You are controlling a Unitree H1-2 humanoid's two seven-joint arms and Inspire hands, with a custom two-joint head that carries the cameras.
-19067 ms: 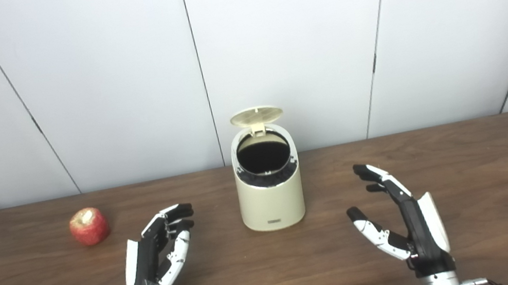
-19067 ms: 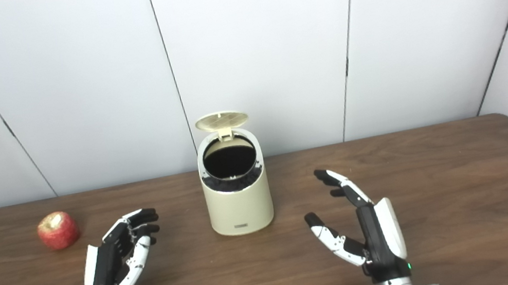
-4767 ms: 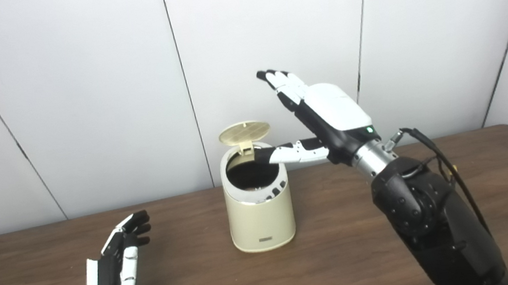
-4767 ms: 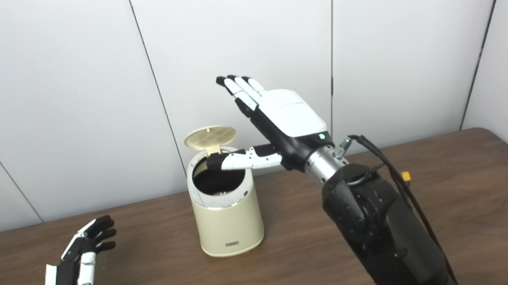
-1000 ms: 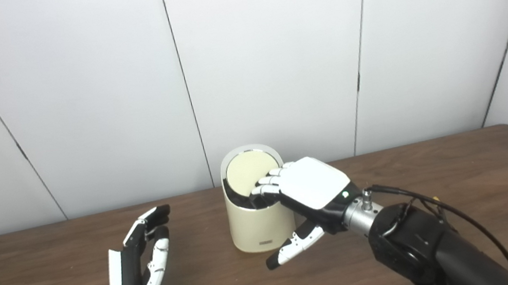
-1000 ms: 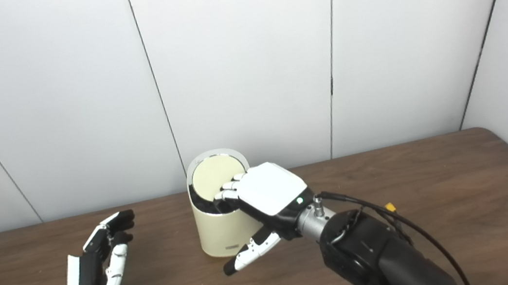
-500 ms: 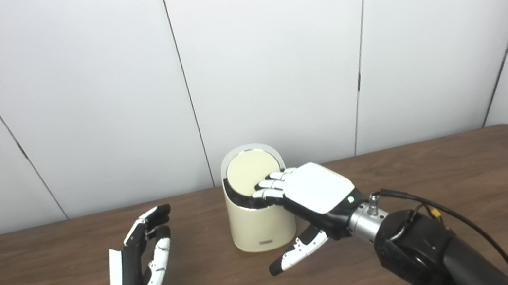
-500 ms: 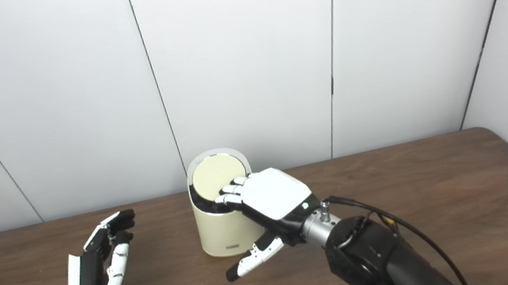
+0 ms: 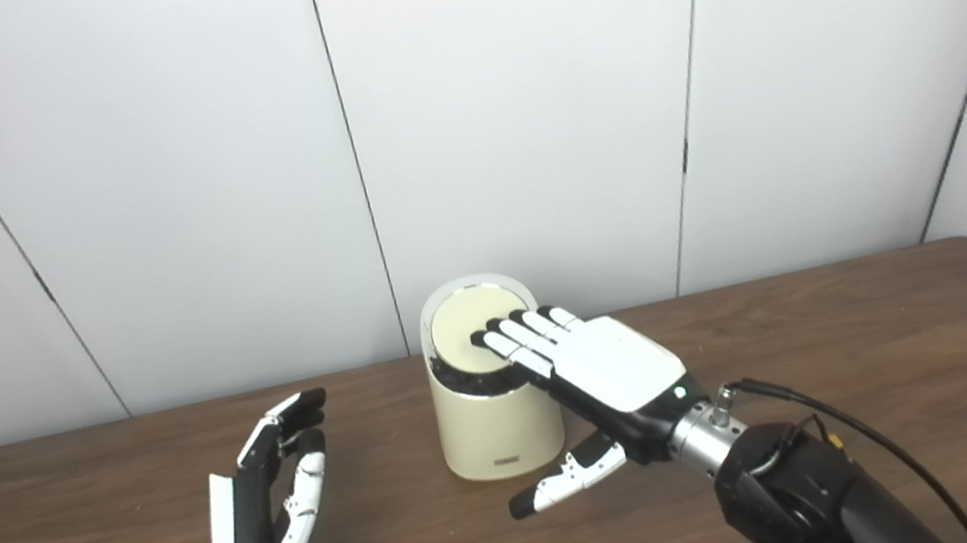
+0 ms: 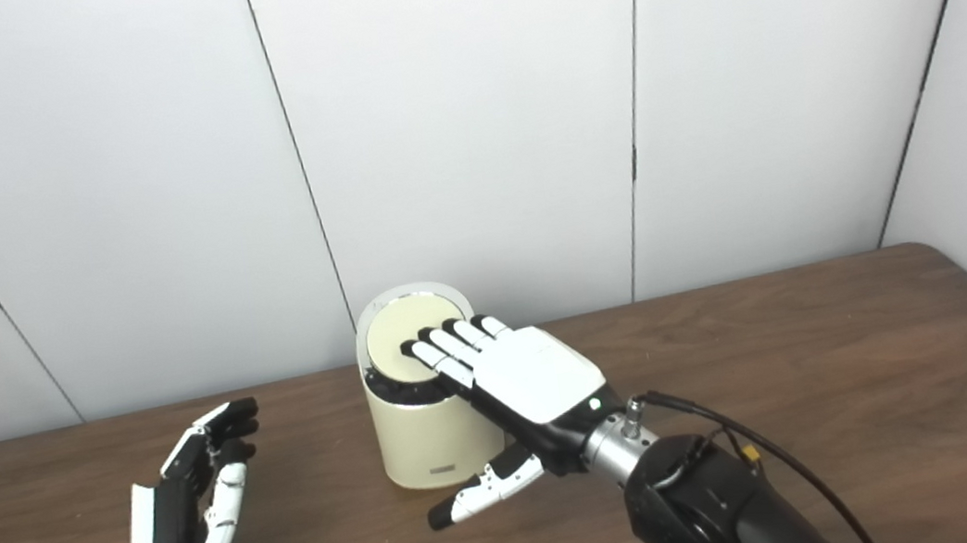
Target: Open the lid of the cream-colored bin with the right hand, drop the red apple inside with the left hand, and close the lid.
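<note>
The cream-colored bin stands at the middle of the brown table with its round lid down flat on top. My right hand is open, palm down, with its straight fingers over the right part of the lid; whether they touch it I cannot tell. Its thumb points left in front of the bin. My left hand is open and holds nothing, held edge-up above the table to the left of the bin. No red apple shows anywhere in either view.
The brown wooden table stretches wide to the right and in front of the bin. White wall panels rise just behind the bin. A black cable runs along my right forearm.
My right hand's fingers, curled on the lid's front edge half a second ago, have straightened and lifted over the lid. The lid stays down. The left hand has barely moved.
</note>
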